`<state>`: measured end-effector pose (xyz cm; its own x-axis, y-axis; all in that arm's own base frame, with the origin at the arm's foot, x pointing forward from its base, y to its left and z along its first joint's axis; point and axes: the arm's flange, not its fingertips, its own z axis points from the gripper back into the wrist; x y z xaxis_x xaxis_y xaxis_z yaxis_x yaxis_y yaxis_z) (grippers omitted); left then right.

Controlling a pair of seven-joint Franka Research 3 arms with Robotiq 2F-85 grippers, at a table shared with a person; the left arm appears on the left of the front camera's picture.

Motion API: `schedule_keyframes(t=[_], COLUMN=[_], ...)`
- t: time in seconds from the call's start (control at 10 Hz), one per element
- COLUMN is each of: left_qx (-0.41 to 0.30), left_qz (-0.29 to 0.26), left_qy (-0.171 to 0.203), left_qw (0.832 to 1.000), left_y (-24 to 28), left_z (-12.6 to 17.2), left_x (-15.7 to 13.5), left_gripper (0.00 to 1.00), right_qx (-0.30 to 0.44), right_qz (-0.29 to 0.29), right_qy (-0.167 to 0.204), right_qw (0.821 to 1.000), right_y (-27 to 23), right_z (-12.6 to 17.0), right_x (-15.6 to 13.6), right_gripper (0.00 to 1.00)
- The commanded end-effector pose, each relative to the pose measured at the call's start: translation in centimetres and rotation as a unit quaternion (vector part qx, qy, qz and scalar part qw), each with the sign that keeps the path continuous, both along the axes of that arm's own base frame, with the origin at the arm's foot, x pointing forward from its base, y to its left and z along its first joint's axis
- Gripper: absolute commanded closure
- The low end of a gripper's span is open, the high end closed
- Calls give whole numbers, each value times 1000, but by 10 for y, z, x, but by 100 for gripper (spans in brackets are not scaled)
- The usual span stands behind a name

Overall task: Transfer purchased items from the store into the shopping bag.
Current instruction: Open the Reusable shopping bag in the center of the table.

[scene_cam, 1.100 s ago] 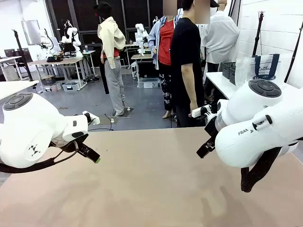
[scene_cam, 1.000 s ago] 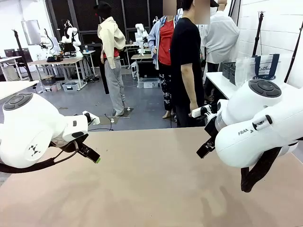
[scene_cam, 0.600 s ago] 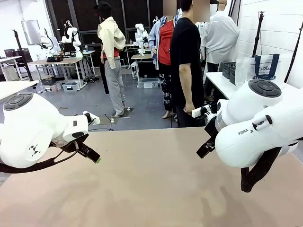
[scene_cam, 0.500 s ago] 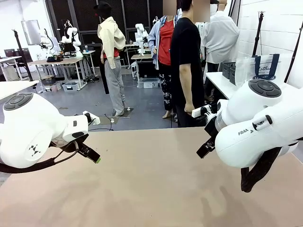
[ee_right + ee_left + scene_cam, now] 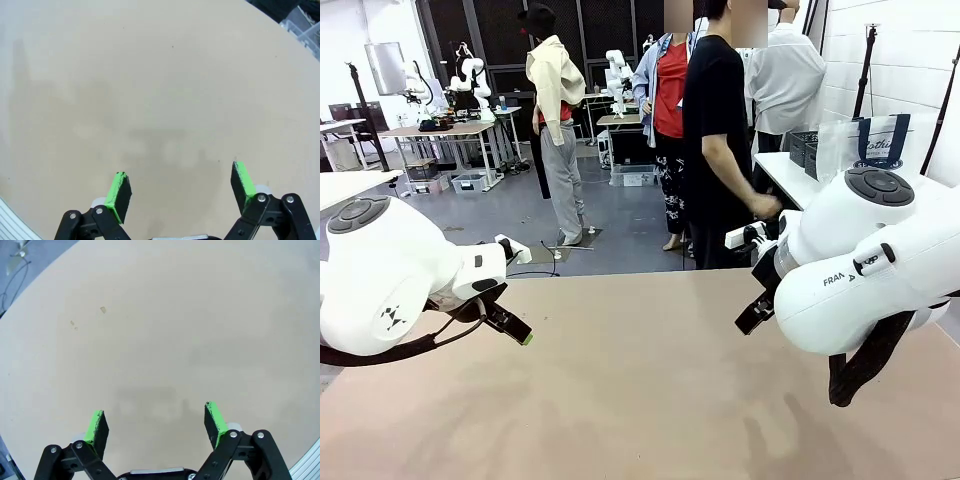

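Observation:
The shopping bag [image 5: 872,146], translucent with navy handles and a round navy logo, stands on a white side table at the back right, behind my right arm. The purchased items are out of view. My left gripper [image 5: 517,330] hangs open over the bare tan table [image 5: 640,390] at the left; its green pads [image 5: 98,424] stand wide apart with nothing between them. On the right, my right gripper [image 5: 753,314] is also open above the table, pads [image 5: 120,192] apart and empty. A person in a black shirt stands beyond the far edge, one hand [image 5: 765,207] held toward the side table.
Dark lattice baskets [image 5: 804,148] sit on the white side table beside the bag. Clothed mannequins stand behind the person in black. The table's far edge runs just past both grippers.
The person in black has turned and lifted a hand to the right, toward the side table. Both arms have stayed still.

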<state>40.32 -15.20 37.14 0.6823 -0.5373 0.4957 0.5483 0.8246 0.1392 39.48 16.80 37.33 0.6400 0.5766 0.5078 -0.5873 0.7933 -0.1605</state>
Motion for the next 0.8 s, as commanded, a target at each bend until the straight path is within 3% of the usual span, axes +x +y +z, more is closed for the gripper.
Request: schedule_keyframes(t=[0.0, 0.7], left_qx=[0, 0], left_qz=[1, 1], left_qy=[0, 0], left_qw=[1000, 1000], left_y=[1, 1], left_z=[0, 0], left_x=[0, 0], left_gripper=[0, 0], right_qx=[0, 0], right_qz=[0, 0], right_qy=[0, 0], right_qw=[1000, 1000], right_y=[0, 0], right_z=[0, 0], right_x=[0, 0], right_gripper=[0, 0])
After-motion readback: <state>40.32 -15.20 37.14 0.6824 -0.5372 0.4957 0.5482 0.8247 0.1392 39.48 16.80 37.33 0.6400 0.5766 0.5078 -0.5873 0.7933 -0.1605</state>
